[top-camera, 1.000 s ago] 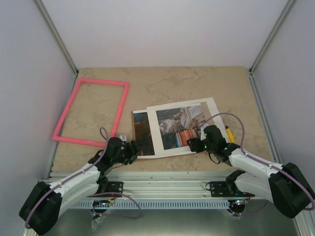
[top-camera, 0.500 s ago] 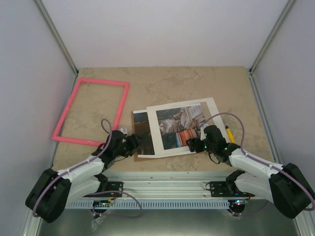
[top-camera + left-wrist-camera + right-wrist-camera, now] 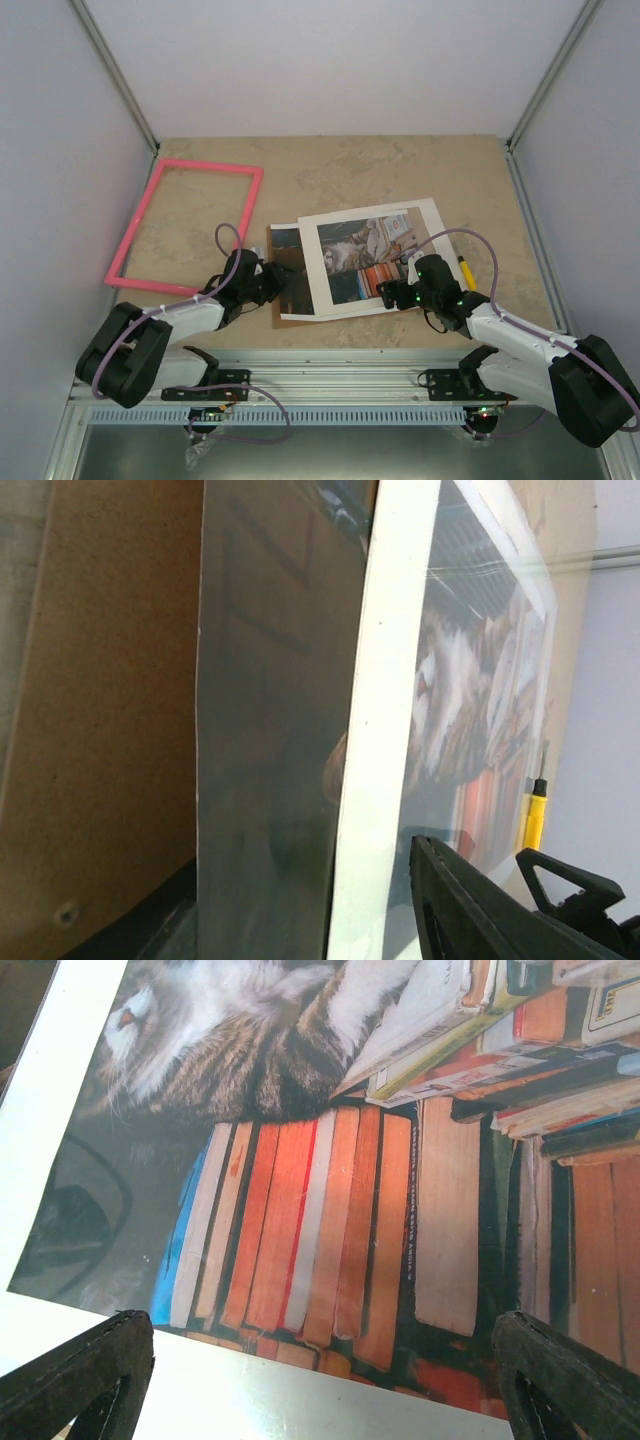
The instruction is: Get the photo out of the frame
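Surface: a tan marbled table (image 3: 400, 165) inside a white-walled booth.

Left gripper (image 3: 278, 283): low at the middle of the left edge of the loose stack. Its wrist view shows only one finger clearly, so I cannot tell whether it is released or clamped.

Right gripper (image 3: 388, 292): over the near right part of the stack, fingers spread wide, grasping nothing.

The exposed left strip of the photo (image 3: 288, 250) lies immediately right of the left gripper. It is sandwiched between the white mat (image 3: 314, 270) above and the brown backing board (image 3: 284, 314) below. The photo's long axis runs left to right, slightly skewed.

The frame (image 3: 210, 165) lies empty, well apart at far left.

Judgement: the left arm is nearer the free edge, so the print would draw out leftward.
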Motion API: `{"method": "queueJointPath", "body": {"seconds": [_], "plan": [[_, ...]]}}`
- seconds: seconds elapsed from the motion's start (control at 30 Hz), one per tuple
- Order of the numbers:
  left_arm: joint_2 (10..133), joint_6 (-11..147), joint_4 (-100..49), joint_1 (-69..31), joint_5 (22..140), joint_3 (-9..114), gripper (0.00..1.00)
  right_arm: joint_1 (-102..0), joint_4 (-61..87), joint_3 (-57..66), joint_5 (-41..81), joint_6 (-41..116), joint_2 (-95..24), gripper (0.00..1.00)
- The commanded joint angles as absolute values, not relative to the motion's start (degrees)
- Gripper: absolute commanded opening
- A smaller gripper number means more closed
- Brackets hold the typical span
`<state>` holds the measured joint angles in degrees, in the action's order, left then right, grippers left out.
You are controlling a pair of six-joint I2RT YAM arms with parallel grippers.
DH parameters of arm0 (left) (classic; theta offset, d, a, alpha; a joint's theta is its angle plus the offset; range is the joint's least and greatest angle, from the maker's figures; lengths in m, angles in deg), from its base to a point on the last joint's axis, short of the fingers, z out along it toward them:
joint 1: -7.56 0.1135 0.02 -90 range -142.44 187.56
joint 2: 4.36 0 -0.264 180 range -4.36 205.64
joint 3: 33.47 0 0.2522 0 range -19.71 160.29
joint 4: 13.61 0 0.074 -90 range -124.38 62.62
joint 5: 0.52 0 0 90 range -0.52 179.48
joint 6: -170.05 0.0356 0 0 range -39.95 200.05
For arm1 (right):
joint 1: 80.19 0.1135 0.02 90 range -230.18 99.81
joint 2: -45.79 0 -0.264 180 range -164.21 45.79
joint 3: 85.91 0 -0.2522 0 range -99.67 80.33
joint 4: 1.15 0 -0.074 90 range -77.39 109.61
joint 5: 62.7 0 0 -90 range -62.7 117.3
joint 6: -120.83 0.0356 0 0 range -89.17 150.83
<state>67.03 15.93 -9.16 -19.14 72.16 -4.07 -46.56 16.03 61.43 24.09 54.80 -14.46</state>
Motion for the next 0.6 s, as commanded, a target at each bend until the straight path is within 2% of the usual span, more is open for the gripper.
{"method": "queueJointPath", "body": {"seconds": [0.0, 0.13, 0.3, 0.57], "plan": [[71.1, 18.33, -4.17, -18.12, 70.25, -2.13, 0.46, -46.17, 14.93, 61.92, 24.46, 54.36, -13.71, 0.93], [74.13, 19.13, -3.04, -17.61, 69.28, -1.12, 0.39, -46.12, 14.96, 61.95, 24.62, 54.45, -13.67, 0.94], [75.82, 22.45, -4.09, -17.16, 69.72, 0.09, 0.34, -46.17, 14.99, 61.88, 24.67, 54.4, -13.73, 0.94], [78.8, 26.24, -3.95, -16.86, 67.91, 2.11, 0.17, -46.15, 14.91, 61.99, 24.7, 54.47, -13.53, 0.98]]}}
